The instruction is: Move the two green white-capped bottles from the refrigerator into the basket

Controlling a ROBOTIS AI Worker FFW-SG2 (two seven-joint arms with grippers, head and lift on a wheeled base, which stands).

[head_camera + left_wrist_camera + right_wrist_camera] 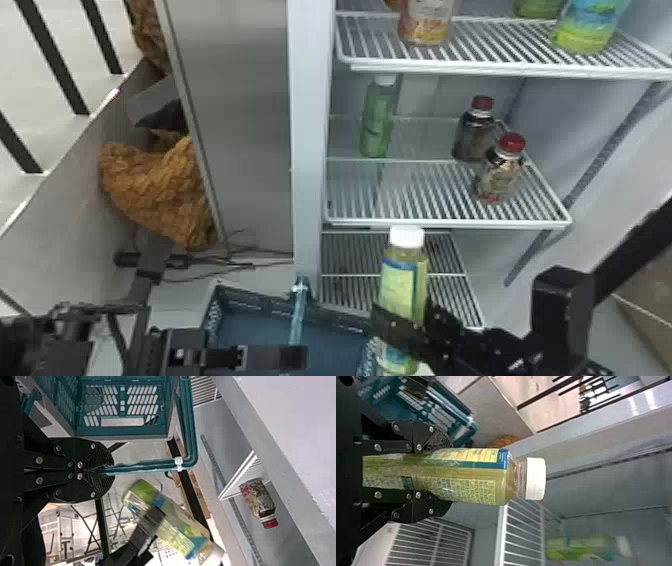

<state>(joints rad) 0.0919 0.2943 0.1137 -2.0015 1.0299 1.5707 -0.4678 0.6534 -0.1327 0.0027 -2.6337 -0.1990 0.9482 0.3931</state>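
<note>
We find the right gripper (pixel 449 476) clamped round the bottle (pixel 405 280), near-upright at the head view's lower centre, presumably for lowering into the basket (pixel 265 303), whose handle (pixel 144 467) the left gripper (pixel 113 470) pinches, likely for steadiness.

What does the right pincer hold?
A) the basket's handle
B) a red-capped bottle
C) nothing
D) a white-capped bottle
D: the right pincer has one finger on either side of the white-capped bottle.
</note>
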